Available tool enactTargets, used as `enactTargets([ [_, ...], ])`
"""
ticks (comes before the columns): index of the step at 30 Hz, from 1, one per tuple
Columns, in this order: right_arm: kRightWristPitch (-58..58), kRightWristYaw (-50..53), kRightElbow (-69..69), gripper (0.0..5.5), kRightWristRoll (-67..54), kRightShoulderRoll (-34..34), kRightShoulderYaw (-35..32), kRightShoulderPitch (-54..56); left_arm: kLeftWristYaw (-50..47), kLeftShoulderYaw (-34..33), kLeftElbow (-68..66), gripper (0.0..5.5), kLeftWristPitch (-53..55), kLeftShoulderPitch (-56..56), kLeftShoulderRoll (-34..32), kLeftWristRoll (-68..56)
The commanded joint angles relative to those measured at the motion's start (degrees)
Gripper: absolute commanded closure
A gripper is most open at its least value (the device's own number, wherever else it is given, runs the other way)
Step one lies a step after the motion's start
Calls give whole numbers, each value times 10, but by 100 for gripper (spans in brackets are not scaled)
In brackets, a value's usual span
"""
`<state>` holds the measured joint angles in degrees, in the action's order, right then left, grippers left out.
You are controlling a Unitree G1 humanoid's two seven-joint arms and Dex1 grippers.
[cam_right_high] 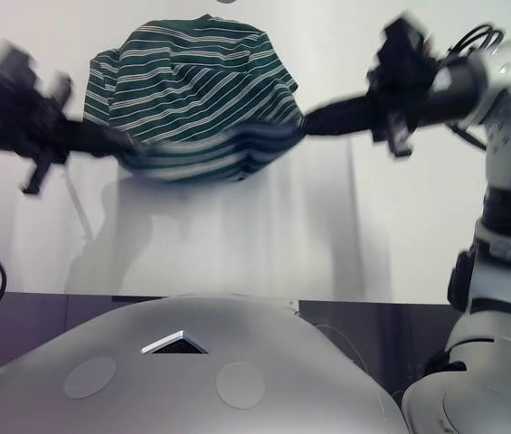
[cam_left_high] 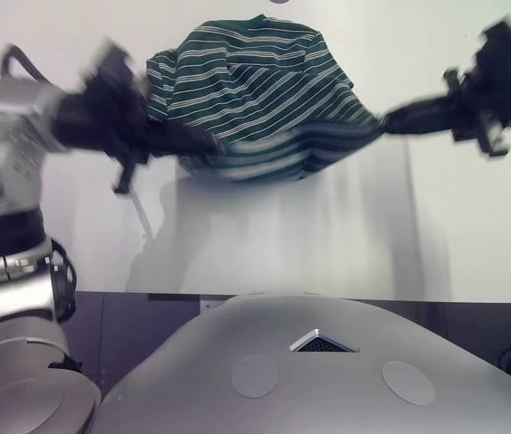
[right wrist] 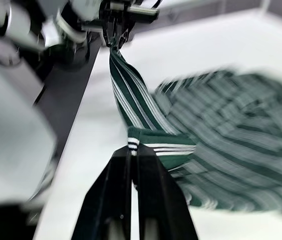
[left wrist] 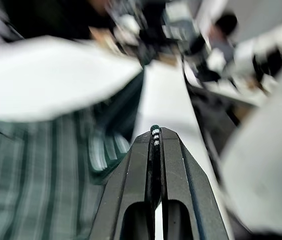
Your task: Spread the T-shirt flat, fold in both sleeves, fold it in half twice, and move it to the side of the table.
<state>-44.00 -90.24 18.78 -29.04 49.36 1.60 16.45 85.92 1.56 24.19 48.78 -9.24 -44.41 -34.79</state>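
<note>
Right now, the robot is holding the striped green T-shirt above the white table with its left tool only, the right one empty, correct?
Not quite: the right tool is not empty. The right wrist view shows it shut on the T-shirt, so it and the left tool together hold it above the white table.

Bright overhead light throws a soft shadow on the table below the T-shirt.

The T-shirt is held up over the table, between the two arms. Its near edge is pinched at the left end by the left gripper and at the right end by the right gripper. The rest is spread behind them.
</note>
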Motion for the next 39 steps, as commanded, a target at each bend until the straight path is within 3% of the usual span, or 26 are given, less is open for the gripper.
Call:
enactTargets([
  [1,61,49,75,550,58,39,54,-122,-53,109,55,549,-67,108,-61,106],
  [6,142,131,56,550,153,38,120,-189,-97,173,40,472,-123,170,-88,174],
  [10,142,133,68,467,140,59,121,-222,-84,154,65,406,-127,218,-136,152],
  [12,116,123,83,429,89,63,83,-224,-67,117,71,394,-149,228,-163,133],
  [15,66,125,37,429,-14,49,-7,-146,-34,35,48,394,-184,207,-193,95],
  [18,16,172,-41,429,-93,5,-71,-32,-38,-41,-29,394,-82,66,-155,-48],
  [21,75,285,-126,470,-2,-90,-2,43,-165,8,-132,424,-51,-79,-40,-9],
  [24,160,363,-229,531,110,-199,106,86,-236,103,-200,482,-123,-119,40,103],
  [26,209,381,-287,550,168,-256,171,101,-237,177,-241,513,-173,-122,57,178],
  [29,276,366,-326,550,253,-262,252,95,-175,242,-236,547,-189,-108,27,217],
  [31,306,322,-312,550,305,-204,299,64,-127,256,-220,547,-194,-90,-6,217],
  [35,280,240,-171,550,298,-87,309,-24,-125,211,-196,547,-177,-58,-11,181],
  [39,243,264,-115,550,277,-88,287,-66,-206,30,-222,547,-89,-102,37,53],
])
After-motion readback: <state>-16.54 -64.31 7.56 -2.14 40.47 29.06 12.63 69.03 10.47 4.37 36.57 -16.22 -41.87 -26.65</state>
